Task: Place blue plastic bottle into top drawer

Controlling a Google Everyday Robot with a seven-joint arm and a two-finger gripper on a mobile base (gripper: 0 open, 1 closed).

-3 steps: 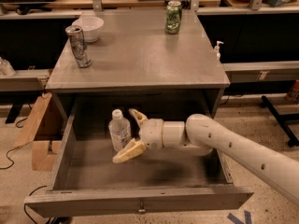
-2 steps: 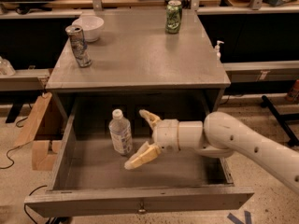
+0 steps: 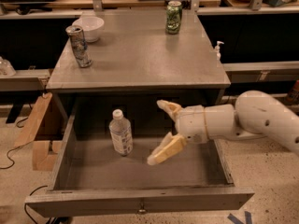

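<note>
The bottle (image 3: pixel 121 133) is clear glossy plastic, the drawer (image 3: pixel 187 199) matt grey metal. The gripper (image 3: pixel 155 132) over the drawer has matt cream fingers (image 3: pixel 168 148).

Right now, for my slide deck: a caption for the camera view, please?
Bottle stands upright in the open drawer; the gripper, jaws open, hangs beside it.

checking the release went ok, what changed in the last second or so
The pincer drew back to the right, from right beside the blue plastic bottle to clear of it, and is open above the top drawer. The bottle is free of it and stands upright on the drawer floor, about where it was. The drawer is open as before; the silver can, green can and white bowl have not moved.
</note>
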